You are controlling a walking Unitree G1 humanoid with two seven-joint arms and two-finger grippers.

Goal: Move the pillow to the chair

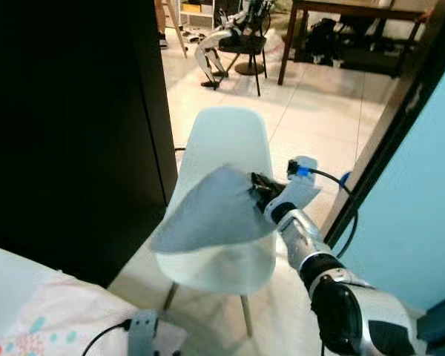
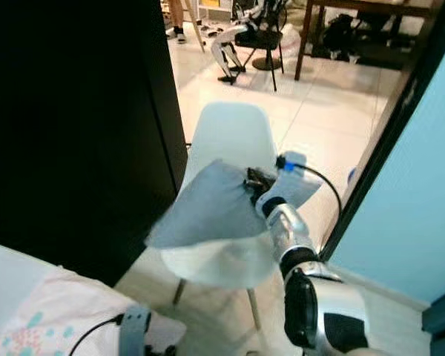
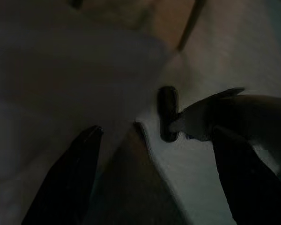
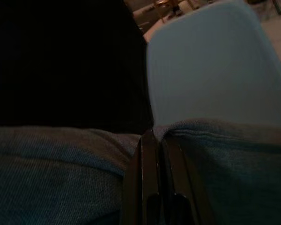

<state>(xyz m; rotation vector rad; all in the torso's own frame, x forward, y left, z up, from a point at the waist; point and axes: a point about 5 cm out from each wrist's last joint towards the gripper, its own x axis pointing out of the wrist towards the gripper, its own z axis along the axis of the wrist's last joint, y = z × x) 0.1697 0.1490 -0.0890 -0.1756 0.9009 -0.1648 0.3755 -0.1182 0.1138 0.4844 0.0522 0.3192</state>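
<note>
Risk noted: my right gripper (image 1: 258, 187) pinches the grey pillow (image 1: 211, 215) at one corner only, and the pillow overhangs the near-left edge of the white chair (image 1: 230, 141). In my judgement, releasing now could let it slide off toward the floor, since its left tip lies beyond the seat's rim. Condition of the hand: my fingers (image 4: 152, 187) are pressed together, clamped on a fold of the fabric, as the right wrist view confirms. The pillow hangs over the seat, in front of the backrest. My left gripper (image 3: 154, 154) idles low, fingers spread apart.
</note>
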